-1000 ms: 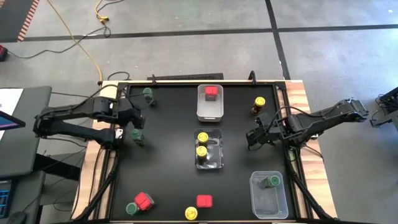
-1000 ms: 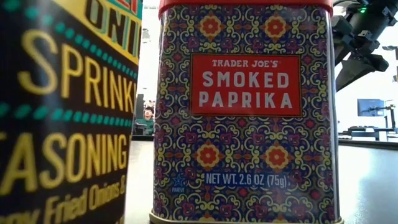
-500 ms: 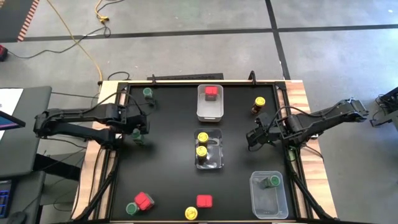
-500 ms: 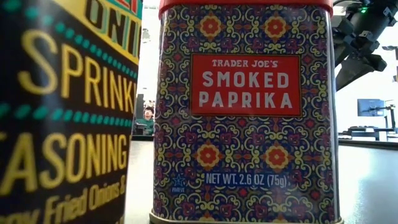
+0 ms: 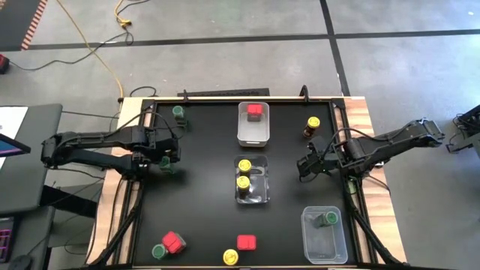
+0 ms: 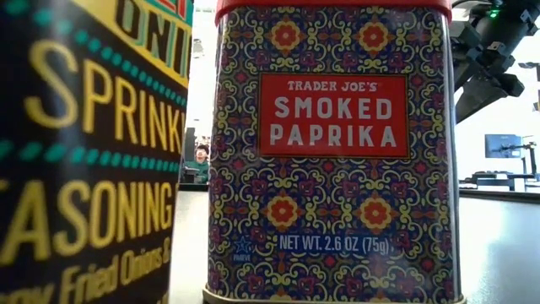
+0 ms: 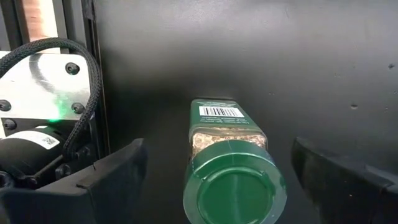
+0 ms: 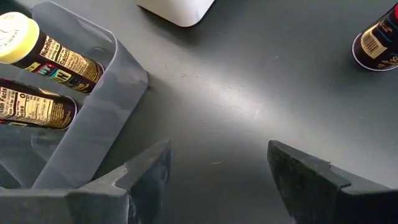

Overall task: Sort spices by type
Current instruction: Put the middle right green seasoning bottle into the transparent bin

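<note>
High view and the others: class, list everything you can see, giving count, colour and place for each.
red-topped tins: three, one in the far bin, two at the near edge
yellow-lidded jars: four, two in the middle bin
green-lidded jars: four, one in the near-right bin
clear bins: three
table: one, black
left end effector: open, either side of a green jar
right end effector: open, over bare table
</note>
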